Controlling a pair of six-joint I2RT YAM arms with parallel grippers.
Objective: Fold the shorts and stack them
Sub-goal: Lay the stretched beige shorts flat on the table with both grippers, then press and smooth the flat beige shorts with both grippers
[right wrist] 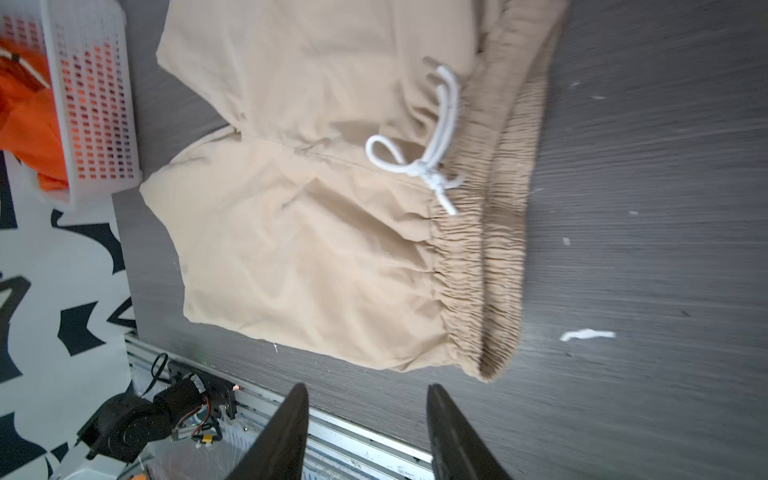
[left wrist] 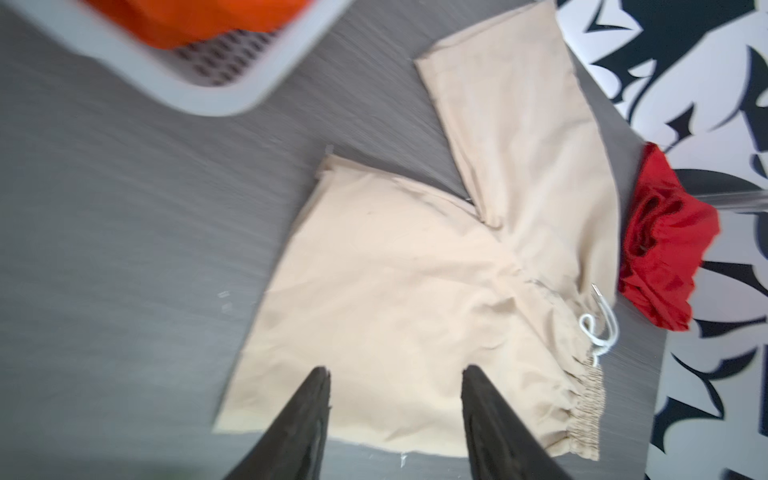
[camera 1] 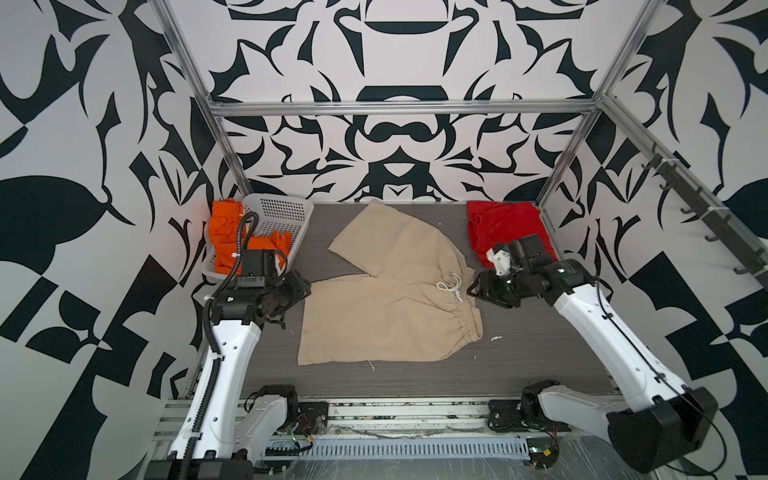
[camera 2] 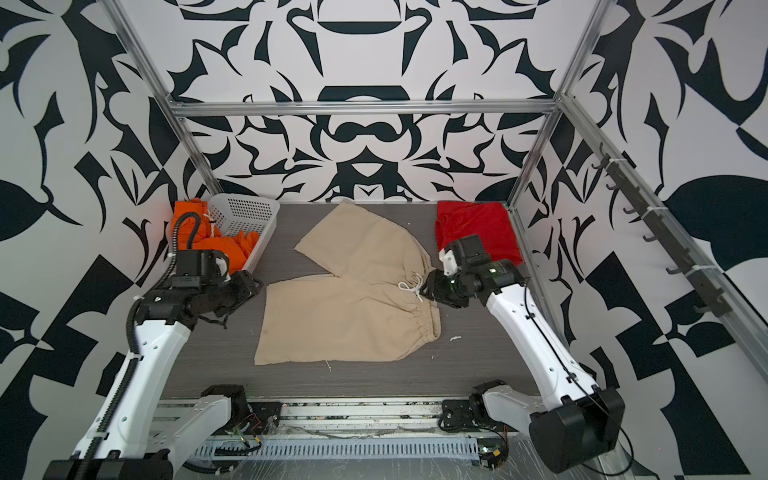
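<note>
White basket holding orange shorts, red shorts in far corner

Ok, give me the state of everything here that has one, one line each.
beige shorts, spread flat on the table, unfolded
drawstring, tied in a bow
red shorts, folded at the far right corner
orange shorts, crumpled in the basket, spilling over its rim
white basket, holding only the orange pair
left gripper, fingers apart, empty
right gripper, fingers apart, empty
</note>
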